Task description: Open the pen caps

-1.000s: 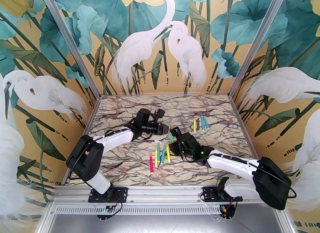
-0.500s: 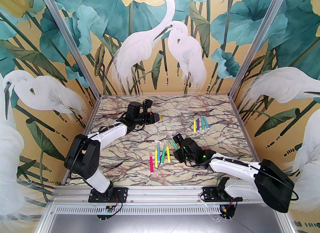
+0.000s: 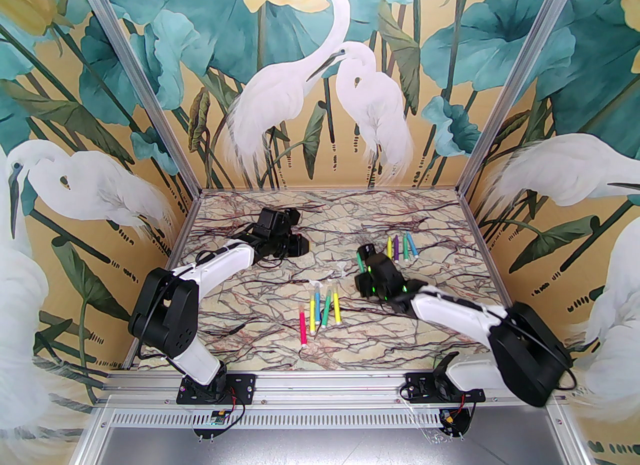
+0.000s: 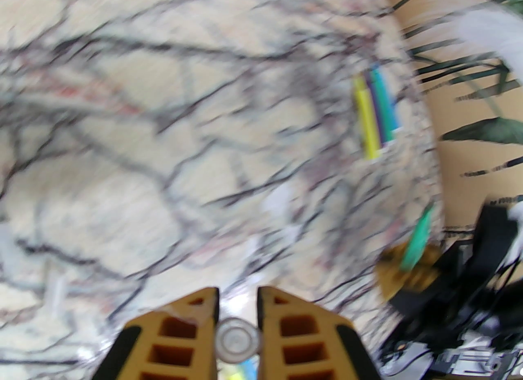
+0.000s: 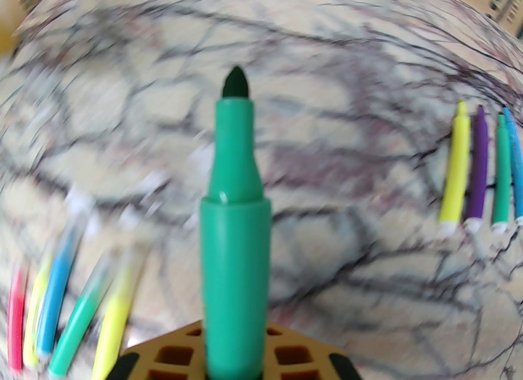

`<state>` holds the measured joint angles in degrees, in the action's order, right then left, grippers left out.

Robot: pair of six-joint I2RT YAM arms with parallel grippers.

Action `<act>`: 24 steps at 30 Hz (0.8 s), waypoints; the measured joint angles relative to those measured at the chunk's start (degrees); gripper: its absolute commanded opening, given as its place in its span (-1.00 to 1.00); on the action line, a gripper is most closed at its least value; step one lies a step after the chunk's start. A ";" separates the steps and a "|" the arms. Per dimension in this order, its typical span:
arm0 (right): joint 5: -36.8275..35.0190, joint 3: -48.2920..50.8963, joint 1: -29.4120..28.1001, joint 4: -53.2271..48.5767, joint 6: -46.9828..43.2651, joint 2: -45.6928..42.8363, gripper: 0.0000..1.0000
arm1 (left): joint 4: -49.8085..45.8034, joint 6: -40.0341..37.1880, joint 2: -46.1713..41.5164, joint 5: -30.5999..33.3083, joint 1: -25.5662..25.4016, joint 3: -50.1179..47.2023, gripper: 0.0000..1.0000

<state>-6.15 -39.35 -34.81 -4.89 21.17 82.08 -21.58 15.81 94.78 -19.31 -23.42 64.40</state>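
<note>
Your left fingers [image 4: 179, 329] were clamped on a clear pen cap [image 4: 238, 339] over the far-left tabletop [image 3: 220, 209], while your right fingers [image 5: 294, 356] gripped the bare-tipped green pen [image 5: 235, 227] near the far-right row of uncapped pens [image 3: 400, 249], likely to lay it there, apart from the capped pens [image 3: 322, 310].

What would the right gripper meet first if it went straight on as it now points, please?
Probably bare marble table: the green pen it holds leads, nothing lies ahead; four uncapped pens lie off to its right. Depth is unclear.
</note>
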 measured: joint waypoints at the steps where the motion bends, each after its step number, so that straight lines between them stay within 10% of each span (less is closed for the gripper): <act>1: -0.13 -0.96 0.96 -0.20 0.20 1.25 -1.00 | -1.05 -0.59 0.09 0.76 0.00 0.07 -1.00; 24: -2.89 -13.14 11.43 -4.55 2.19 16.90 -0.95 | -14.08 -8.41 11.56 15.50 -2.01 4.76 -1.00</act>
<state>-9.04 -52.49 -23.38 -9.43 23.35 98.98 -35.66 7.40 106.34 -3.81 -25.43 69.17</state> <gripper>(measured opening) 0.183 0.163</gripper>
